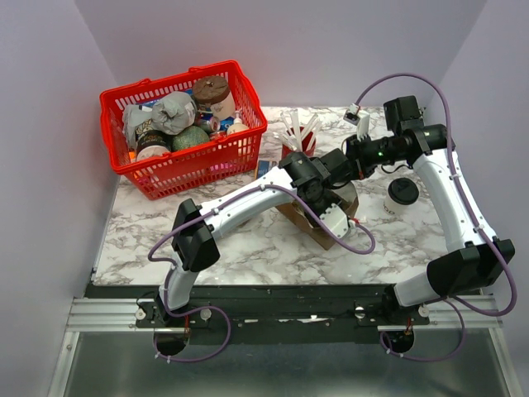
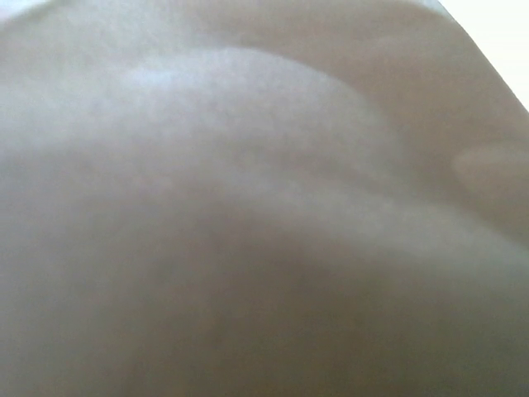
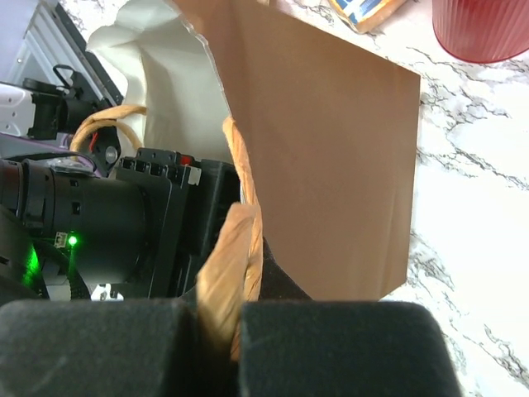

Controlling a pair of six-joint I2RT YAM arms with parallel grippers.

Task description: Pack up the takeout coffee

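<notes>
1. Nearest to us are two arms, bolted side by side at the near edge of the marble table (image 1: 248,252).
2. We count one brown paper bag (image 1: 299,217) in the middle of the table, with two twisted paper handles.
3. The left gripper (image 1: 333,217) reaches down into the bag. Its wrist view is only a brownish blur, so we cannot tell how wide its jaws stand or whether they hold anything.
4. The right gripper (image 3: 237,327) has its jaws closed tight on one paper handle (image 3: 240,248). The other handle (image 3: 103,126) loops free on the near side of the bag's mouth.
5. One takeout coffee (image 1: 402,194) stands upright on the table, outside the bag, to its right and just beside the right arm's forearm. Its black lid is on. A dark mark on the cream side is too small for us to read.
6. One red cup (image 1: 291,151) holding white plastic cutlery (image 1: 301,126) stands behind the bag. A flat blue-printed packet (image 3: 364,10) lies beside it, its print unreadable.
7. Farthest, at the left, is one red basket (image 1: 202,165), packed full. We pick out a brown-topped round tub (image 1: 211,89), a grey bundle (image 1: 171,112), a green round item (image 1: 192,137) and a dark-lidded tub (image 1: 151,142). Their labels are too small to read.
</notes>
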